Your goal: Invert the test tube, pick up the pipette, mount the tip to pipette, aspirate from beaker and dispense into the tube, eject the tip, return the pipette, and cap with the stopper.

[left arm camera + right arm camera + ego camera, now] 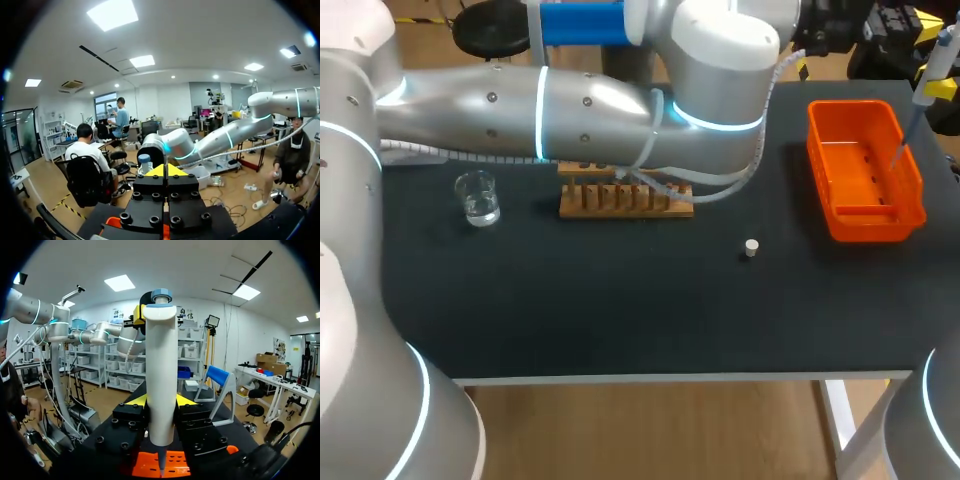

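A robotics laboratory bench is shown. On a black table (620, 330) are set out a wooden test tube rack (625, 200), a small glass beaker (478, 197) of clear liquid, an orange plastic tray (868, 232) and a small pale stopper (751, 248). A white pipette (161, 375) is held upright over the tray. The table is flanked by a silver left arm (520, 110) and right arm (930, 420), each ringed with light.

The front half of the tabletop (620, 320) is open; only the small stopper (751, 248) stands there, well apart from other things. At the back, the left arm (600, 120) stretches across above the wooden rack (625, 200) and blocks the way down to it. The beaker (477, 197) stands free at the rack's left. The pipette (917, 105) hangs over the orange bin (865, 232).
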Robot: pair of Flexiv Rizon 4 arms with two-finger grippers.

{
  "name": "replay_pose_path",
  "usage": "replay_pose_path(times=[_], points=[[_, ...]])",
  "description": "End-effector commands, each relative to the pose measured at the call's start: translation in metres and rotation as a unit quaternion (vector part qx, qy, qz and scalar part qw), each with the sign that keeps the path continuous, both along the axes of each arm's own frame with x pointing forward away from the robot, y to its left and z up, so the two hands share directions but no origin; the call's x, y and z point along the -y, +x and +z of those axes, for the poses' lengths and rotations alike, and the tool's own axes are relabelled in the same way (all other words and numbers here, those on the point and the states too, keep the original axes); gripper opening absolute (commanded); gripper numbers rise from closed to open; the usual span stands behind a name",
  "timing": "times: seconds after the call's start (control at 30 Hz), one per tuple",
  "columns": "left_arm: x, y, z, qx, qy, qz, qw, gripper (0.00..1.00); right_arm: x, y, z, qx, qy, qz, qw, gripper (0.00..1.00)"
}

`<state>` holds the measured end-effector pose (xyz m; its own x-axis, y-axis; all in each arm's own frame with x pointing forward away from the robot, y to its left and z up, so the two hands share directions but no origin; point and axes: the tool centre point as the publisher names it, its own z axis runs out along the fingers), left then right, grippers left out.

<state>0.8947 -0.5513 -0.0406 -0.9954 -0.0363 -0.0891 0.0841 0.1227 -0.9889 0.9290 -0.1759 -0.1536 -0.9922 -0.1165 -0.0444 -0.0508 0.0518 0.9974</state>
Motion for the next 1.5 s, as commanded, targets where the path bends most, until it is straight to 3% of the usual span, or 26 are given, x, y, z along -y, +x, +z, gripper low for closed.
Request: replay_pose_path(times=[0.03, 0.5, 1.5], points=[[0.011, 0.002, -0.006, 0.005, -0.043, 0.007, 0.999, 0.0, -0.001, -0.001, 0.001, 0.001, -0.002, -0.001, 1.0, 0.0], [0.022, 0.018, -0.01, 0.009, -0.051, 0.019, 0.998, 0.0, -0.001, -0.001, 0.001, 0.001, -0.002, -0.001, 1.0, 0.0], [0.036, 0.034, -0.019, 0.0, -0.06, 0.026, 0.998, 0.0, -0.001, -0.001, 0.001, 0.001, -0.002, -0.001, 1.0, 0.0]])
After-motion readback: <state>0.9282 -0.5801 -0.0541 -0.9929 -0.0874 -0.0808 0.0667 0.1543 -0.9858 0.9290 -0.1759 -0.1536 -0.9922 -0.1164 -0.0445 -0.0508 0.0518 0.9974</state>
